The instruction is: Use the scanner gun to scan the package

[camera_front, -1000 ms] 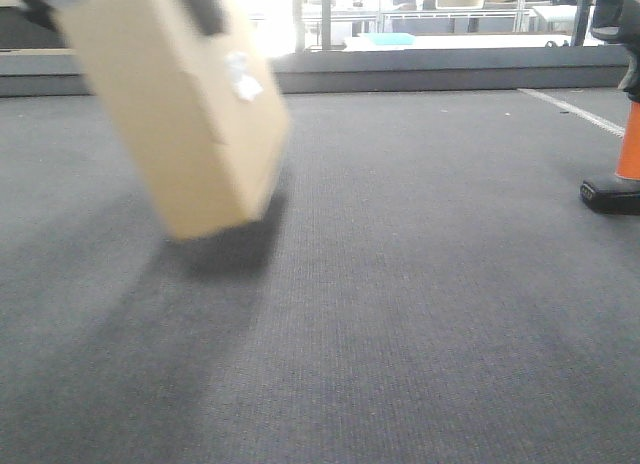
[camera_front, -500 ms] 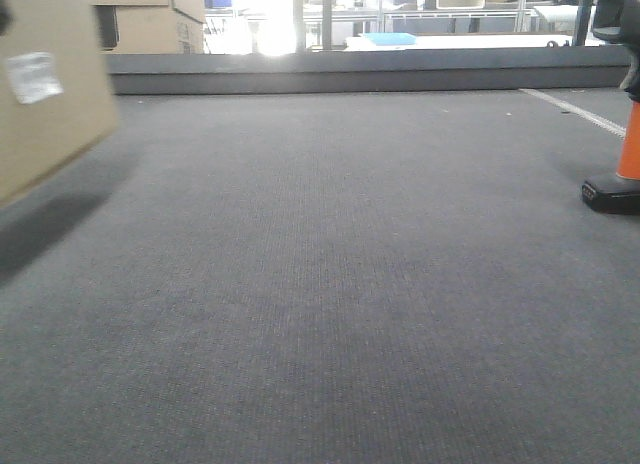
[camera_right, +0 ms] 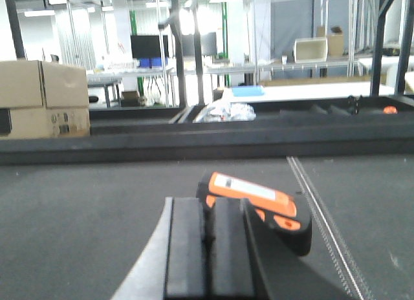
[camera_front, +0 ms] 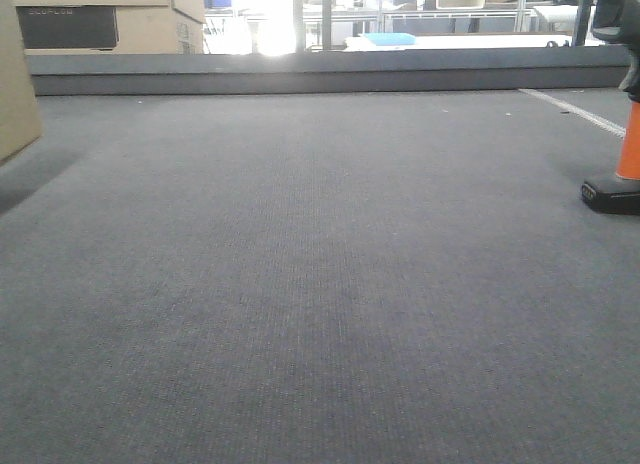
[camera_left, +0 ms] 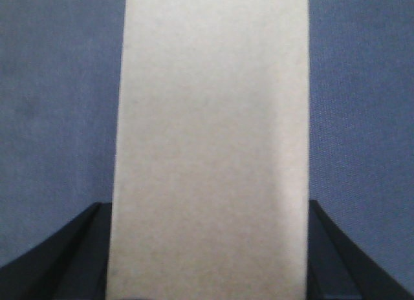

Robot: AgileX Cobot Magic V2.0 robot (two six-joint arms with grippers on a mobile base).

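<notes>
The package (camera_left: 210,145), a plain tan box, fills the middle of the left wrist view. My left gripper (camera_left: 210,248) is shut on it, one black finger (camera_left: 71,255) on each side. In the front view only a slice of the package (camera_front: 15,84) shows at the far left edge. The scanner gun (camera_front: 625,134) stands upright at the right edge, with a black head, orange handle and black foot. In the right wrist view my right gripper (camera_right: 210,200) has its pads pressed together with nothing between them. The scanner gun (camera_right: 259,206) sits just beyond the fingertips, its lower part hidden.
Two stacked cardboard cartons with a black printed panel (camera_front: 100,19) stand at the back left, behind a low dark ledge (camera_front: 320,79). A white line (camera_front: 570,109) runs across the grey carpet-like surface toward the scanner. Shelving and tables lie beyond the ledge.
The package has swung left and almost out of the front view, uncovering the cartons behind it. The scanner gun has not moved.
</notes>
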